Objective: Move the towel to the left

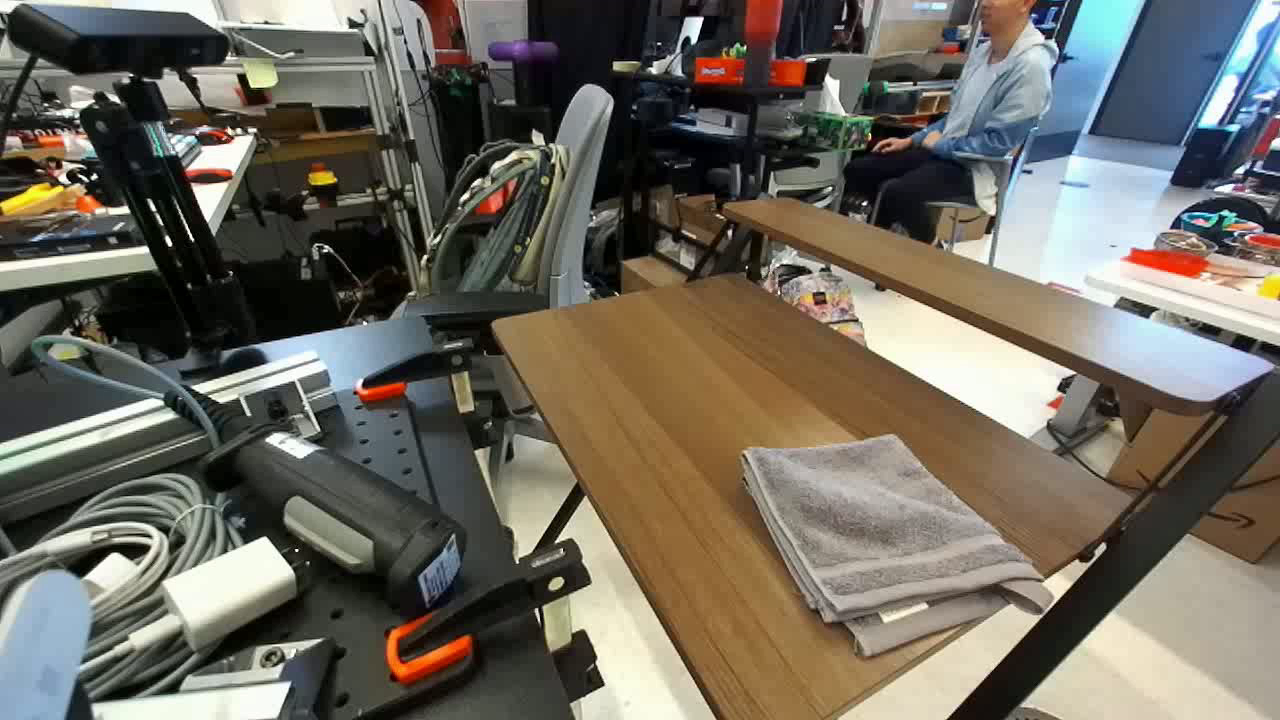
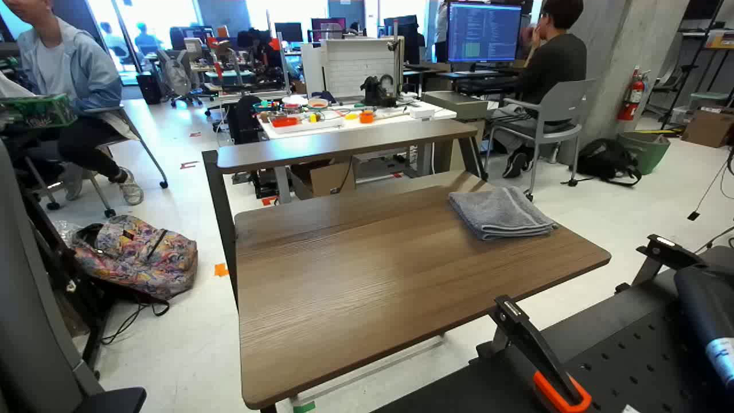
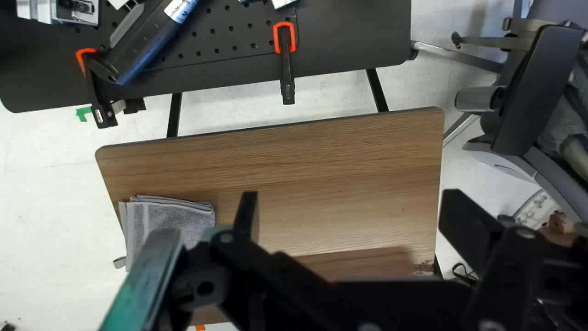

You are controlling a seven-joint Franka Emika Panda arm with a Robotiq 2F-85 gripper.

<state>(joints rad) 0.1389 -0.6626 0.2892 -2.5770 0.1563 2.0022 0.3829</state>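
Observation:
The grey folded towel lies flat near one end of the wooden tabletop. In an exterior view its layered edge and a corner hang slightly past the table edge. It also shows in an exterior view near the far right of the tabletop. In the wrist view the towel is at the lower left, partly hidden by the gripper. My gripper is open and empty, its fingers wide apart above the tabletop, right of the towel in that view. The gripper is not seen in the exterior views.
A raised wooden shelf runs along one long side of the table. A black perforated bench with orange-tipped clamps and a black handheld device stands along the opposite side. A grey chair is at one end.

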